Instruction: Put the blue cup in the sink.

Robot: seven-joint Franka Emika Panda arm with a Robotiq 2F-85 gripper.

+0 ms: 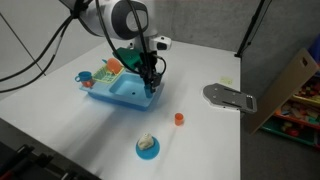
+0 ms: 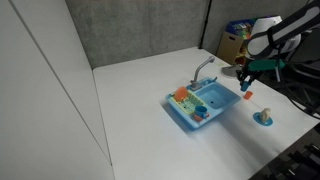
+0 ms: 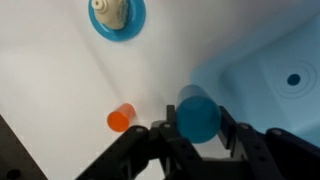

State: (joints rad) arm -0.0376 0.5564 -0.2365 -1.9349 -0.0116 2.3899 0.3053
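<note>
Claw [image 3: 195, 128] is pinching the blue cup [image 3: 195, 108] between its fingers, so the grasp looks done. The sink [image 3: 275, 60] basin lies just beside the claw; you're at its rim, not over it yet. Left to do: shift across over the basin, lower, let go. Orange cup [image 3: 121, 119] sits near the claw's opposite side, clear of it.

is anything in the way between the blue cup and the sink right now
Nothing visible. The blue cup sits in the claw right at the edge of the sink, whose basin lies open beside it. The orange cup and the plate lie on the other side, away from the sink.
</note>
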